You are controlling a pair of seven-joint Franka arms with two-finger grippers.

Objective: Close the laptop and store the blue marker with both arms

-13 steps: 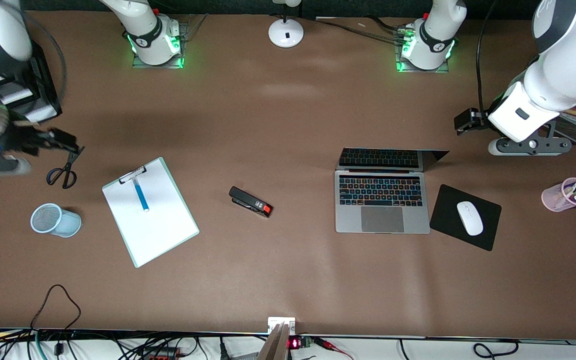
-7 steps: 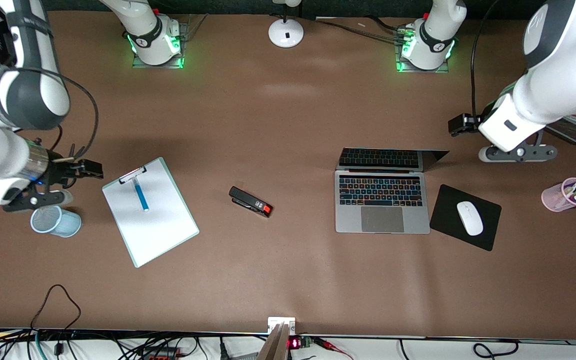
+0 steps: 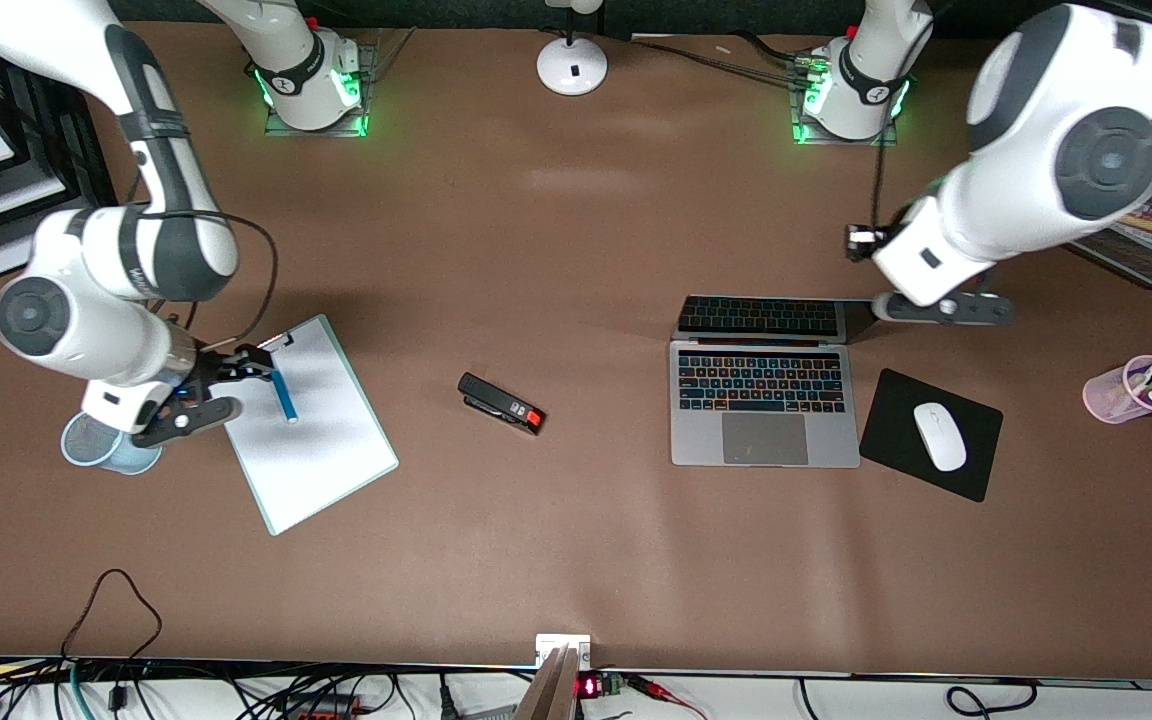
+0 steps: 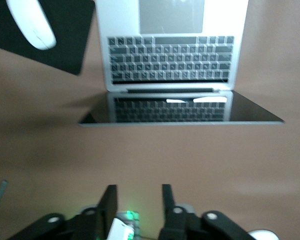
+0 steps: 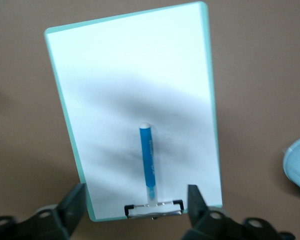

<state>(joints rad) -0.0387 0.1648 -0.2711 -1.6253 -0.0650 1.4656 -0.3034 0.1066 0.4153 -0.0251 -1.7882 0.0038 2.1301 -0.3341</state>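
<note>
Front view: high camera facing robot bases, looking down on whole brown worktop point(image 3: 576, 560).
Left wrist view: close, aimed down at open silver-grey laptop point(image 4: 171, 65); shared with front view.
Right wrist view: close above white clipboard point(image 5: 135, 120) carrying slim blue marker point(image 5: 147, 160); shared with front view.

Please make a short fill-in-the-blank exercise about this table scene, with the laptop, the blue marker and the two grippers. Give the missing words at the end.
1. The blue marker lies on the ____.
2. The laptop has its lid ____.
3. The white mouse rests on a black ____.
4. The right gripper hangs over the clip end of the clipboard, its fingers open; the left gripper, fingers apart, hangs over the bare table by the laptop's ____.

Missing words: clipboard; open; mouse pad; lid
</note>
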